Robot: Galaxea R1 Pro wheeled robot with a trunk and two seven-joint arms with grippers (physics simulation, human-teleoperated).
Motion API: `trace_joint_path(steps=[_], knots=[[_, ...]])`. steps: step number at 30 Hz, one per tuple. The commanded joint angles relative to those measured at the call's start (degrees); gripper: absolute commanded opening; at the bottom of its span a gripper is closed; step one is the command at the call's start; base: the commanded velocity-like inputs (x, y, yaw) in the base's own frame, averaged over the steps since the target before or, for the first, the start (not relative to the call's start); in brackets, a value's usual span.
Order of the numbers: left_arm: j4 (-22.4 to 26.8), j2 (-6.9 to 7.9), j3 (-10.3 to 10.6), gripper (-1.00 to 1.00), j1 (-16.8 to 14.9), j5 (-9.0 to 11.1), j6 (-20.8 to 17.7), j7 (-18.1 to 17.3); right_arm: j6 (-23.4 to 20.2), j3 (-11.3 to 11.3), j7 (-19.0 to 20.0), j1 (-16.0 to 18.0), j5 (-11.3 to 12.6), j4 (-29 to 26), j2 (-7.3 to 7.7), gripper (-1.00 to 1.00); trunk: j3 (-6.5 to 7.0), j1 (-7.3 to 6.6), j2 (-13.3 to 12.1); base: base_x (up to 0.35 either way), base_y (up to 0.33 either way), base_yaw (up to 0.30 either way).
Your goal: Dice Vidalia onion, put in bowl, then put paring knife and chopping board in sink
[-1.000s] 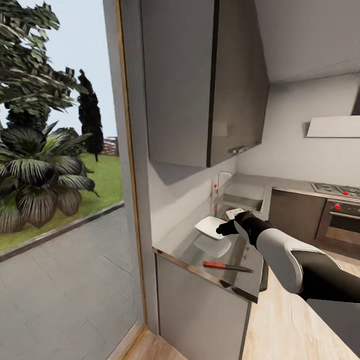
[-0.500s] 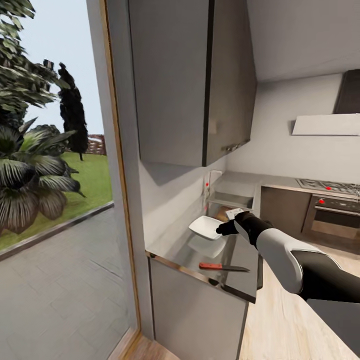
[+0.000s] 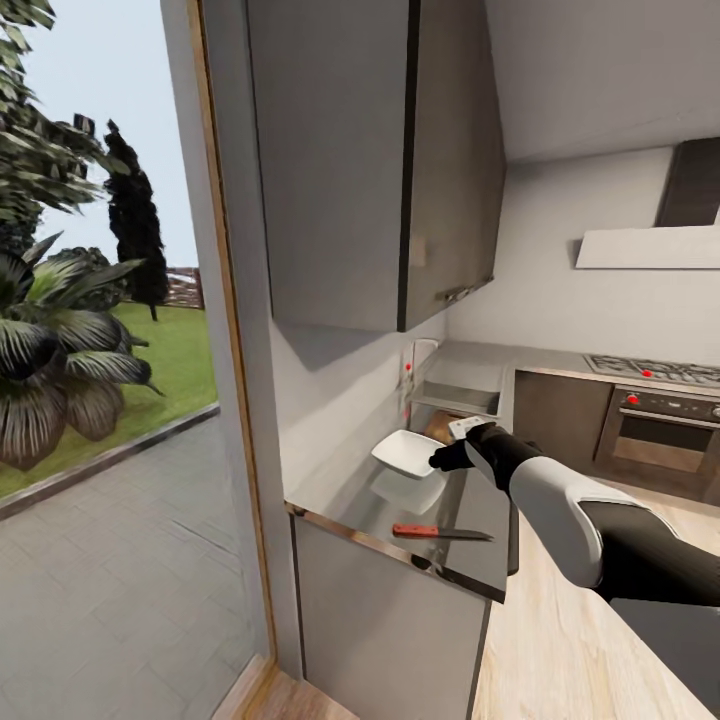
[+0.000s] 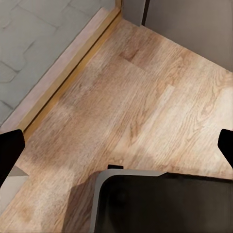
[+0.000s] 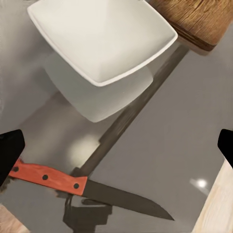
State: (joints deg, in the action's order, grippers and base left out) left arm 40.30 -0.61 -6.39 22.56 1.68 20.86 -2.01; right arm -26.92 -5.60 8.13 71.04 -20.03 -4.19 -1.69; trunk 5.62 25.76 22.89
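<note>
A narrow kitchen corner beside a tall glass door, garden and palms outside, wood floor (image 4: 145, 97) underfoot, grey wall cabinets (image 3: 370, 160) overhead. The grey tabletop (image 3: 470, 520) runs away from the camera along the wall toward the sink (image 3: 458, 392), whose basin sits at the far corner with the faucet and its red knob beside it; the onion cannot be made out from here. Across the room, an oven (image 3: 660, 440) with red knobs under a hob.

On the tabletop, nearest the front edge, lies the paring knife (image 3: 440, 532), flat, red-orange handle toward the wall, dark blade pointing toward the room. Just past it sits the white bowl (image 3: 407, 452), upright, its pale reflection on the glossy surface below. Beyond the bowl, a brown corner of the chopping board (image 5: 194, 22) peeks in, close beside the bowl's rim, between bowl and sink.

The right arm reaches out over the tabletop, and the right tool (image 3: 447, 460) hovers above the surface just beside the bowl, touching nothing. In the right wrist view its dark fingertips (image 5: 9, 153) sit at opposite edges, spread wide, with bowl and knife between them. The left tool's fingertips (image 4: 9, 150) are likewise spread wide apart, hanging over the wood floor near the door's threshold, gripping nothing.
</note>
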Motion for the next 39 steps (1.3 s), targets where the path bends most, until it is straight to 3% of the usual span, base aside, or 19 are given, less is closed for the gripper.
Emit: trace_joint_path(steps=[1,21,39], knots=[[0.0,-0.06,-0.2,1.00,0.0,0.2,0.1,-0.2,-0.3,-0.5,0.3,0.0,-0.6,-0.1,-0.05,1.00,-0.01,0.02,0.0,0.000,0.000,0.000],[0.0,-0.01,-0.2,1.00,0.0,0.2,0.1,-0.2,-0.3,-0.5,0.3,0.0,-0.6,-0.1,-0.42,1.00,-0.07,0.02,0.0,-0.063,0.000,0.000],[0.0,-0.08,-0.1,1.00,0.0,0.2,0.1,-0.2,-0.3,-0.5,0.3,0.0,-0.6,-0.1,-0.42,1.00,-1.57,0.02,0.0,-0.004,0.000,0.000]])
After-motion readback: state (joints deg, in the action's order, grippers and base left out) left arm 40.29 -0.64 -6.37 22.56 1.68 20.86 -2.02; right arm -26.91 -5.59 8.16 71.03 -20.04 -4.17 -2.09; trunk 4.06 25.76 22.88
